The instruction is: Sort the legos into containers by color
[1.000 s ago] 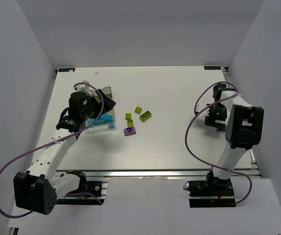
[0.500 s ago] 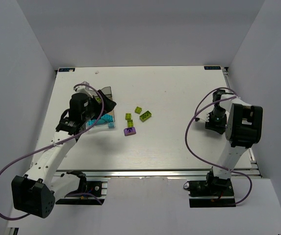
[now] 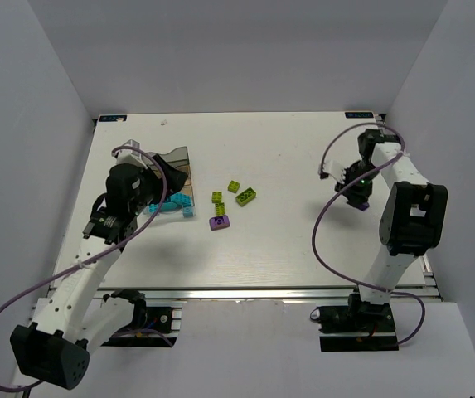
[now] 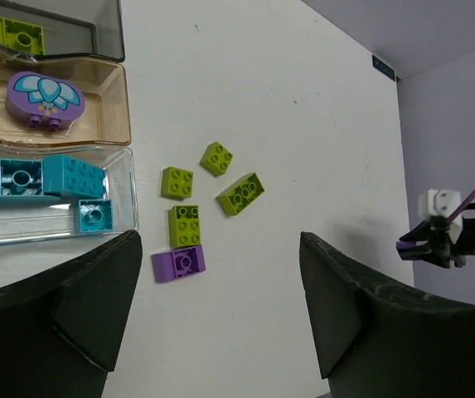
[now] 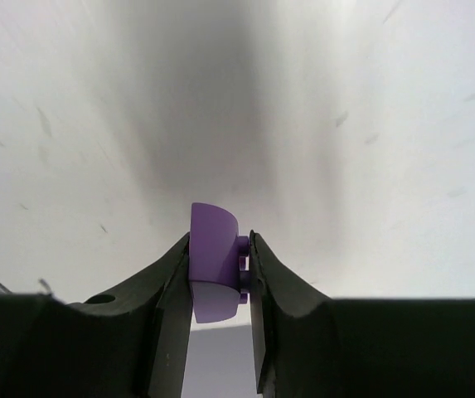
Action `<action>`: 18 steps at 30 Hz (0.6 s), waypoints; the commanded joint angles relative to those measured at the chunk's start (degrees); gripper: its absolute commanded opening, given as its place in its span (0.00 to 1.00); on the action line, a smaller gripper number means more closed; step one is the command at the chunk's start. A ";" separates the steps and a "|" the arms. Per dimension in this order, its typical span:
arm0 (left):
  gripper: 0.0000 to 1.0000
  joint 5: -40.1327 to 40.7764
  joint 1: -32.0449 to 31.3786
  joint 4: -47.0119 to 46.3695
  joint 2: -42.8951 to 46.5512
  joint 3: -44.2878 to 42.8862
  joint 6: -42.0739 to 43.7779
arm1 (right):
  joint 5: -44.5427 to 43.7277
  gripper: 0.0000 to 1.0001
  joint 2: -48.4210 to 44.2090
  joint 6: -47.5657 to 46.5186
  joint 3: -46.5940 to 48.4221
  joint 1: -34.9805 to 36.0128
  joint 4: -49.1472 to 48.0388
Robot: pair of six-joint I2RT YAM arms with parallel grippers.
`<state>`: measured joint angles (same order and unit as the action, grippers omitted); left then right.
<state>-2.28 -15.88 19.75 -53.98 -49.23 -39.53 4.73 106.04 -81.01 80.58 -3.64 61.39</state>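
My right gripper (image 5: pixel 219 278) is shut on a purple lego (image 5: pixel 214 249), held on edge above the white table; in the top view that gripper (image 3: pixel 355 191) hangs at the right side. The left gripper (image 4: pixel 220 307) is open and empty, hovering near the containers (image 3: pixel 177 157). The smoky grey tray (image 4: pixel 109 33) holds a lime lego (image 4: pixel 12 33). A purple flower piece (image 4: pixel 45 91) lies in the amber tray (image 4: pixel 123 108). Teal legos (image 4: pixel 38 178) fill the clear tray (image 4: pixel 131 199). Loose on the table are several lime legos (image 4: pixel 185 225) and a purple one (image 4: pixel 178 263).
The loose bricks (image 3: pixel 234 197) lie in a cluster mid-table, just right of the trays. Purple cables loop off both arms (image 3: pixel 324 224). White walls close in the table on the left, right and far sides.
The right gripper closed on the purple lego and rose, swinging toward the far left. The left arm rose a little over the trays, and its jaws narrowed slightly.
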 commanded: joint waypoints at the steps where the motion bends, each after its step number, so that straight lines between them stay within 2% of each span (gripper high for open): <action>1: 0.85 1.41 -0.20 1.17 3.26 -1.83 -0.37 | 17.83 0.00 -4.61 5.41 9.39 5.73 8.92; 4: 0.77 1.49 -0.20 0.91 5.02 -0.96 -0.90 | 27.59 0.00 -4.70 14.02 14.94 14.94 8.41; 7: 0.68 3.15 -0.20 1.17 7.21 -0.52 -0.99 | 36.73 0.00 -4.61 25.08 17.94 22.24 0.26; 8: 0.68 3.60 -0.20 1.34 7.74 -0.25 -1.08 | 40.15 0.00 -4.61 29.12 18.12 23.75 -8.30; 9: 0.68 3.86 -0.20 1.69 9.22 -0.08 -1.25 | 41.40 0.00 -4.61 39.42 18.13 25.25 -13.87; 11: 0.70 4.56 -0.20 1.78 10.90 0.97 -1.69 | 43.77 0.00 -4.35 50.29 16.99 28.85 -25.55; 12: 0.72 5.00 -0.20 2.31 12.74 1.24 -1.87 | 43.70 0.00 -3.83 56.08 16.11 29.82 -39.01; 13: 0.76 5.44 -0.20 2.49 13.71 1.68 -2.48 | 43.26 0.00 -3.47 67.28 15.23 31.48 -45.76; 15: 0.78 6.50 -0.20 3.27 15.56 2.82 -3.18 | 41.77 0.00 -0.59 75.79 14.61 33.25 -59.81; 17: 0.79 6.94 -0.20 3.89 18.20 3.70 -4.15 | 38.36 0.00 2.84 82.57 17.75 36.41 -62.77; 18: 0.79 7.55 -0.20 4.68 18.90 4.40 -4.41 | 36.51 0.00 6.86 83.90 22.65 37.47 -62.70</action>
<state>2.81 -15.88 22.02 -37.21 -46.41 -42.41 43.27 106.24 -15.64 97.17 31.33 16.34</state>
